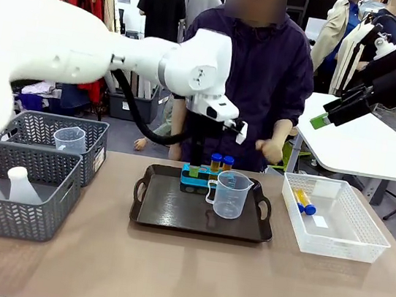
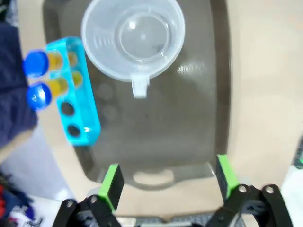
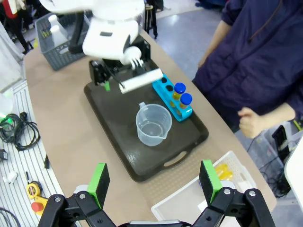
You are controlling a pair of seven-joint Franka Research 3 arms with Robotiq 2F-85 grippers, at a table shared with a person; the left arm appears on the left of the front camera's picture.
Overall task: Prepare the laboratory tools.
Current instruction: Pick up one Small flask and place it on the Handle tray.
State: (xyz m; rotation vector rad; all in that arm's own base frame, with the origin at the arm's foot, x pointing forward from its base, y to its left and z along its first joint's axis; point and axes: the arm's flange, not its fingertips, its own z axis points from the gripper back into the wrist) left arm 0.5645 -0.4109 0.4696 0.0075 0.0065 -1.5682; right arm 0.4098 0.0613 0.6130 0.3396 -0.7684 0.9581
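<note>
Judged in hand: racking tubes. Turquoise four-hole rack [image 1: 195,180] at 12 o'clock on dark rectangular tray [image 1: 174,215].

Count:
- Two small amber blue-capped tubes [image 1: 221,161] racked.
- Two loose tubes [image 1: 304,201] in white lattice basket [image 1: 346,247], 3 o'clock.
- One clear handled beaker [image 1: 231,194] on tray.
- A second beaker [image 1: 71,139] and two white conical flasks [image 1: 22,184] in grey woven baskets [image 1: 3,221], 9 o'clock.

Left claw [image 2: 168,175] and right claw [image 3: 154,177] spread wide, empty.

Next: fetch loose tube, seat upright.

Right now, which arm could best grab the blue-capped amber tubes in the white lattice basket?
Probably right: the right gripper, open, hangs nearest that basket; the left gripper is over the dark tray.
</note>
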